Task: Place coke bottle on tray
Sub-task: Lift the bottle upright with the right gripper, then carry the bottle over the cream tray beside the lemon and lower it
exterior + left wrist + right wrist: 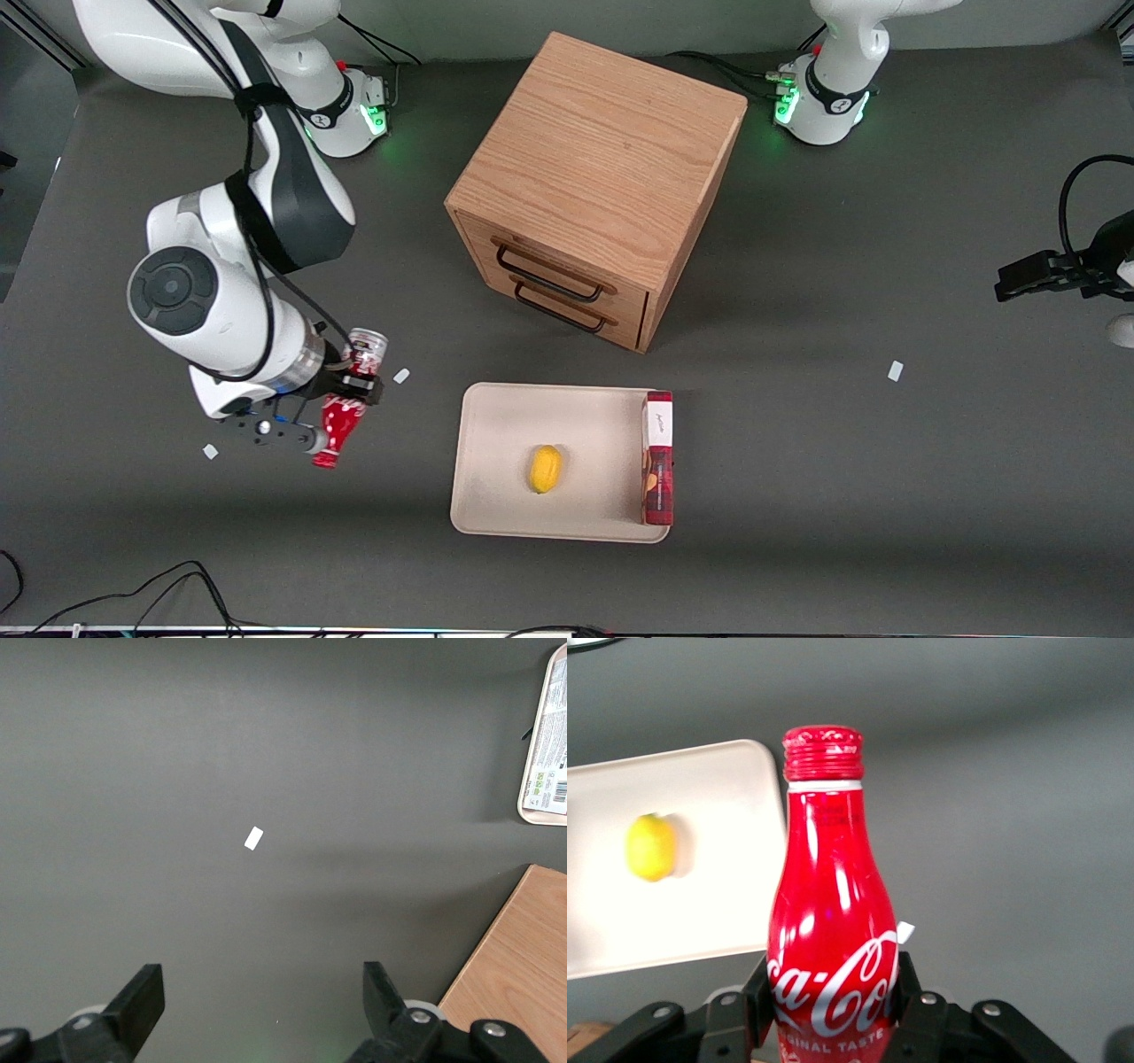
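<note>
Red and glossy, the coke bottle sits clamped in my gripper, tilted above the table toward the working arm's end, well apart from the tray. On the tray I see 1 lemon and 1 red-and-white box along its edge.

At the right wrist, both fingers press the bottle's lower body; the tray shows to its left.

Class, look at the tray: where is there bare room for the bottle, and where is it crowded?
The gripper, beside the tray, holds the coke bottle. Bare tray lies between the lemon and the rim nearest the gripper. It is crowded where the red-and-white box lines the rim toward the parked arm.
</note>
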Robot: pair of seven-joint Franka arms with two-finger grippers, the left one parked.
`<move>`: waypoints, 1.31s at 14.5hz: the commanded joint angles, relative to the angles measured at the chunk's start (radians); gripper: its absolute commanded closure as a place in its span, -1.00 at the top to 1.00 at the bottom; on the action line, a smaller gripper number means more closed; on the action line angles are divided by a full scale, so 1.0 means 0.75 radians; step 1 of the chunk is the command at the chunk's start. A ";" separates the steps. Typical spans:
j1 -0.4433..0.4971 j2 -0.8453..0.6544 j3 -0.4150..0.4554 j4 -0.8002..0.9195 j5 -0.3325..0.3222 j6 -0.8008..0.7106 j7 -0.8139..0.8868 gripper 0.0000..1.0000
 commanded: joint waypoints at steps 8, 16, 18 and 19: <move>0.085 0.501 0.022 0.313 -0.013 0.425 -0.363 -1.00; 0.118 0.708 0.041 0.311 0.040 0.628 -0.295 -1.00; 0.118 0.720 0.041 0.307 0.040 0.638 -0.293 -1.00; 0.118 0.724 0.041 0.305 0.040 0.640 -0.289 -1.00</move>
